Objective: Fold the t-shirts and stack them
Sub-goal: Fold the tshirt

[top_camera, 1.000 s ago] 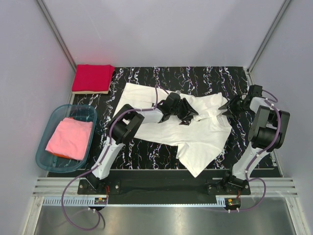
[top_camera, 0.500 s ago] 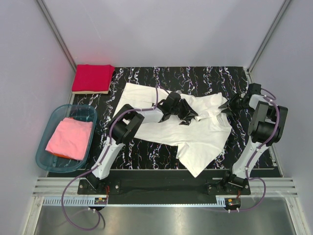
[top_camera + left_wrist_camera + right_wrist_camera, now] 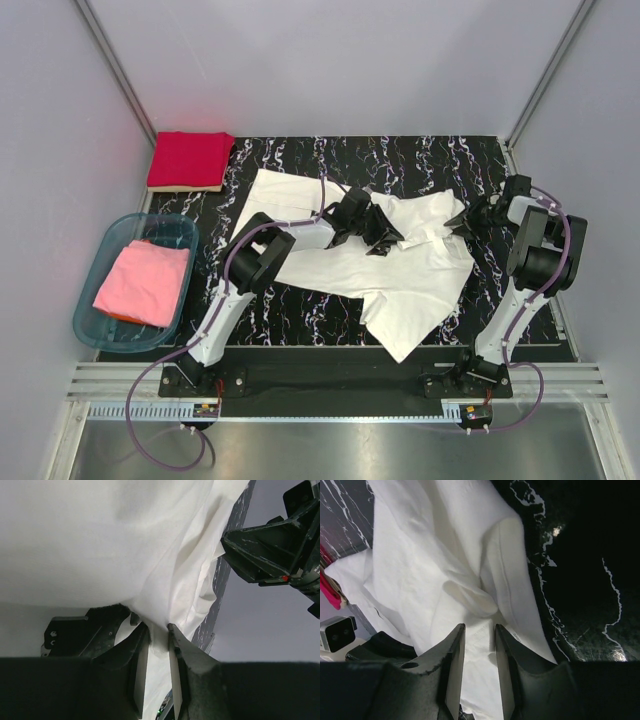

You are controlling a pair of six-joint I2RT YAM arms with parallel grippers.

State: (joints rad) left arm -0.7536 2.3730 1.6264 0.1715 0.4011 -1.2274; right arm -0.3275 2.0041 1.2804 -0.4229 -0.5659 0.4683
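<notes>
The white t-shirt (image 3: 330, 265) lies spread and rumpled across the middle of the black mat (image 3: 400, 155). My left gripper (image 3: 375, 228) sits on its upper middle, and in the left wrist view (image 3: 157, 627) the narrow jaws pinch a gathered ridge of the white cloth (image 3: 90, 540). At the shirt's right edge, my right gripper (image 3: 462, 222) has its jaws drawn in on a fold of the white cloth (image 3: 430, 555), seen between them in the right wrist view (image 3: 479, 627). A folded red t-shirt (image 3: 188, 160) rests at the back left. The pink t-shirt (image 3: 143, 283) lies in the tub.
The translucent teal tub (image 3: 82, 310) stands left of the mat, beside the left arm. Grey walls close in the back and both sides. Bare mat (image 3: 580, 580) shows to the right of the shirt's edge. The arm bases stand on the near rail.
Both grippers have narrowed their jaws onto the white shirt's cloth. The right arm's wrist has shifted slightly; the shirt's outline is almost unchanged.
</notes>
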